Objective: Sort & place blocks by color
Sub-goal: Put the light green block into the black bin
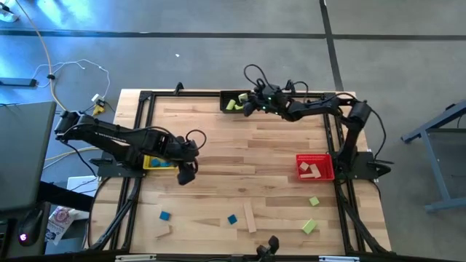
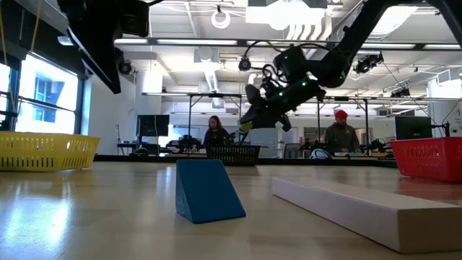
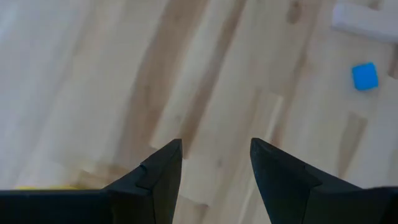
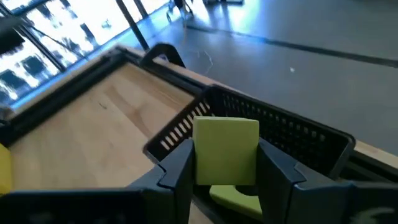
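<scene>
My right gripper (image 1: 246, 107) hovers at the table's far edge above the black bin (image 1: 233, 101) and is shut on a lime green block (image 4: 226, 151). Another green block (image 4: 237, 196) lies in that bin below it. My left gripper (image 1: 186, 175) is open above bare table beside the yellow bin (image 1: 156, 162). Near the table's near edge lie two blue blocks (image 1: 164, 215) (image 1: 232, 219), two green blocks (image 1: 314, 201) (image 1: 309, 226) and a plain wood bar (image 1: 250, 218). The left wrist view shows one blue block (image 3: 365, 76) ahead of the open fingers. My right gripper pinches the lime green block by two opposite side faces (image 4: 200, 155) between its two fingers (image 4: 179, 168). The block's flat front face shows between them. It is lifted clear, above the black bin's wall (image 4: 283, 127).
A red bin (image 1: 327, 169) with plain wood pieces sits at the table's right side. In the low view a blue wedge-shaped block (image 2: 206, 189) and a wood bar (image 2: 361, 209) lie close by. People sit at desks in the room beyond. The table's middle is bare wood.
</scene>
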`<action>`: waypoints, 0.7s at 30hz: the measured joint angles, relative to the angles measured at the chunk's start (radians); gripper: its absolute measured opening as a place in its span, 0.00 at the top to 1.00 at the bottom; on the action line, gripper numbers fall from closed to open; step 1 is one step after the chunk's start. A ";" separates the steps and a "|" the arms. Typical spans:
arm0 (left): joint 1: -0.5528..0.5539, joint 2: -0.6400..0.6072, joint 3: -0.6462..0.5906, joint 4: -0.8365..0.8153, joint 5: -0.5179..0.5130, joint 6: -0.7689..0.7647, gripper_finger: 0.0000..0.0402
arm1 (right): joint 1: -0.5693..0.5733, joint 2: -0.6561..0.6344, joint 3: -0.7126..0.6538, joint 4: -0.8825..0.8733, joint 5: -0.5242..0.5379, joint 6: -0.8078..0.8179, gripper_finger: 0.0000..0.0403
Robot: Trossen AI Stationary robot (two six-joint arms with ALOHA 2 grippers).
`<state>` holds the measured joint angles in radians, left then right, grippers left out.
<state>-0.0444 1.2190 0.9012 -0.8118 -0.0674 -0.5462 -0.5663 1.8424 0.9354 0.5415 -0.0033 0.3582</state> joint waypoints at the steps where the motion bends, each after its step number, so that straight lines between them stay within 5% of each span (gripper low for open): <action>1: -0.010 0.000 0.000 -0.001 0.011 -0.003 0.56 | 0.000 0.014 0.024 -0.030 0.000 -0.005 0.71; 10: -0.128 0.000 0.000 -0.048 0.041 -0.106 0.56 | 0.000 0.076 0.207 -0.283 0.018 -0.027 0.70; 21: -0.274 0.000 0.000 -0.063 0.039 -0.293 0.56 | 0.000 0.076 0.235 -0.332 0.019 -0.072 0.61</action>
<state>-0.3188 1.2190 0.9012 -0.8746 -0.0284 -0.8394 -0.5663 1.9186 1.1706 0.2098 0.0154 0.2867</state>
